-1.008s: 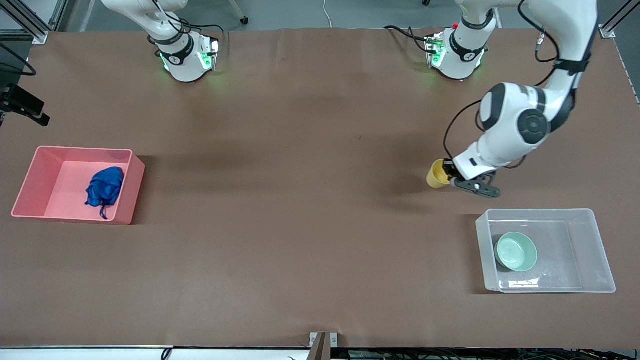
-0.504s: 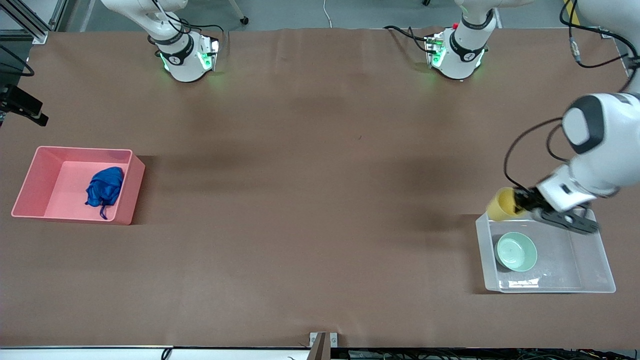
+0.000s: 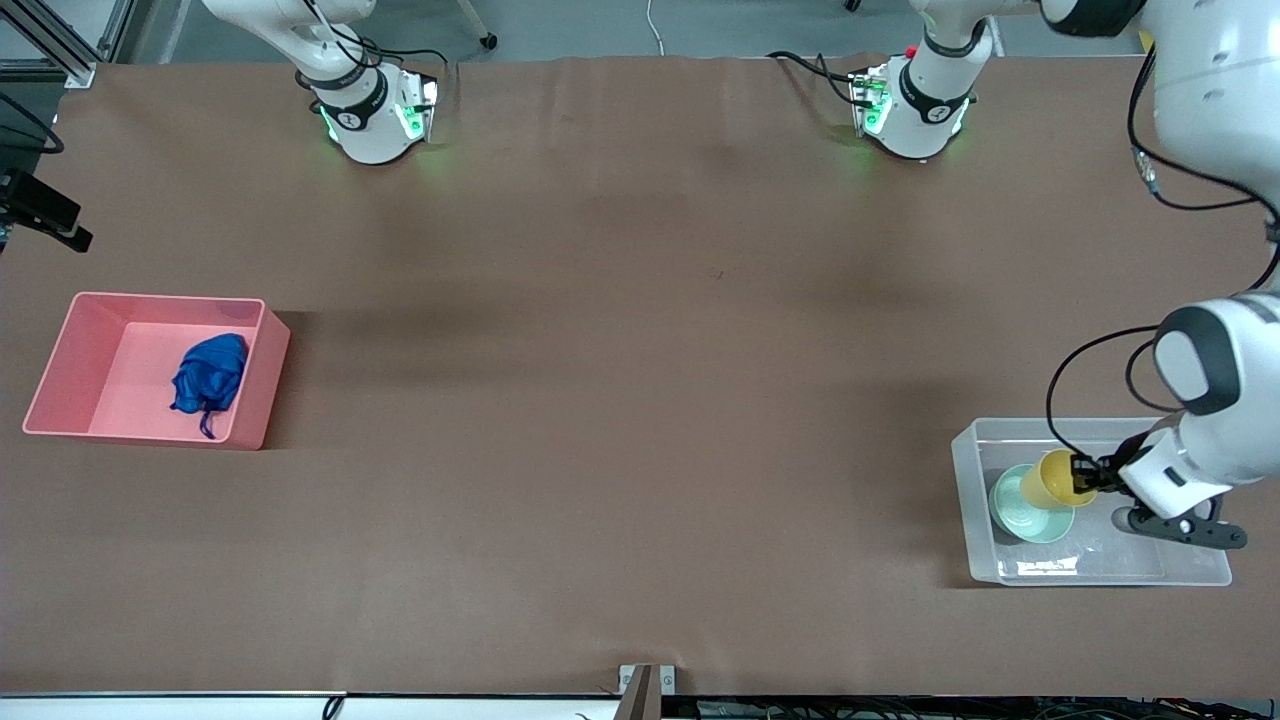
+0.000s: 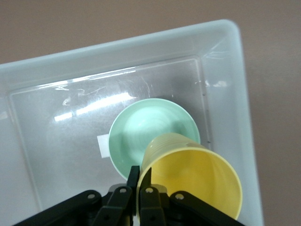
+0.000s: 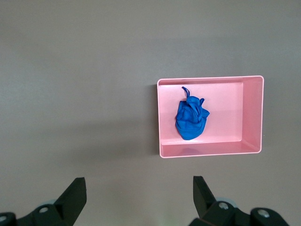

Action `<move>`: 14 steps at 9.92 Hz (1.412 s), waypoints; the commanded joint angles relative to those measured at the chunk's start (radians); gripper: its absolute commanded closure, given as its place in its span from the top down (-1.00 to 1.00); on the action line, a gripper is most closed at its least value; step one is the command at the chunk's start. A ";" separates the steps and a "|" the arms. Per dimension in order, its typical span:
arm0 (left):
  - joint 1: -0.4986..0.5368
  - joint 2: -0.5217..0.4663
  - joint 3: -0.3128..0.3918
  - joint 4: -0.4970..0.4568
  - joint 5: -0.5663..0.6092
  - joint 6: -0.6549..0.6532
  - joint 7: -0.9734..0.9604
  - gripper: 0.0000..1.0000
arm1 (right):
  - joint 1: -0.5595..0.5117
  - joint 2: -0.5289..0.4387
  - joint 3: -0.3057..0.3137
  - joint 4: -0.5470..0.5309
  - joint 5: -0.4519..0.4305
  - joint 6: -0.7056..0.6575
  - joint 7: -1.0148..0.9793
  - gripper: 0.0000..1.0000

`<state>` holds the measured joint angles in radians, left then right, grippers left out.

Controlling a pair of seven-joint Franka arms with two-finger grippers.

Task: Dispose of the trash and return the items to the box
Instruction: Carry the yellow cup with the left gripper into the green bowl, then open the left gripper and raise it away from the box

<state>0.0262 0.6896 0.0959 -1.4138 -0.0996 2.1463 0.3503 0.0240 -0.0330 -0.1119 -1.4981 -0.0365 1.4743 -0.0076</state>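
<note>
Carried by the left gripper (image 3: 1083,474), the yellow cup (image 3: 1050,478) had travelled from the bare table beside the clear box (image 3: 1090,428) to a spot above the box's inside, over the mint-green bowl (image 3: 1020,515) lying on its floor. That gripper's fingers (image 4: 133,179) were pinched on the cup's rim, one inside the wall and one outside, with the cup tilted on its side and its mouth turned toward the wrist camera. Directly under the gripper lay the bowl, and beside the bowl a small white label (image 4: 102,146) showed through the box's bottom. The right gripper (image 5: 139,193) waited with its fingers spread wide, high above the table near the pink bin (image 5: 210,151). Below it, the blue trash (image 5: 191,119) sat inside that bin at the right arm's end of the table.
</note>
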 commanded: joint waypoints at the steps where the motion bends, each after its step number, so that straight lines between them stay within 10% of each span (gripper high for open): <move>1: -0.005 0.091 0.034 0.035 -0.009 0.036 -0.004 -0.98 | -0.009 -0.005 0.006 -0.002 -0.006 -0.014 -0.006 1.00; 3: 0.003 0.114 0.042 0.029 -0.096 0.044 -0.008 -0.71 | -0.009 -0.005 0.006 -0.002 -0.006 -0.014 -0.008 1.00; 5: 0.011 0.090 0.044 0.027 -0.169 0.043 0.012 0.99 | -0.009 -0.005 0.006 -0.002 -0.006 -0.014 -0.006 1.00; 8: 0.005 -0.120 0.045 -0.051 -0.158 0.005 0.016 1.00 | -0.010 -0.005 0.006 -0.002 -0.006 -0.014 -0.008 1.00; 14: -0.012 -0.663 -0.085 -0.505 0.095 -0.003 -0.217 1.00 | -0.022 -0.004 0.006 -0.005 0.004 0.035 -0.002 1.00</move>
<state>0.0189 0.1511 0.0357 -1.7619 -0.0334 2.1297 0.1593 0.0196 -0.0323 -0.1130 -1.4988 -0.0364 1.4912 -0.0076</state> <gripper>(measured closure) 0.000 0.000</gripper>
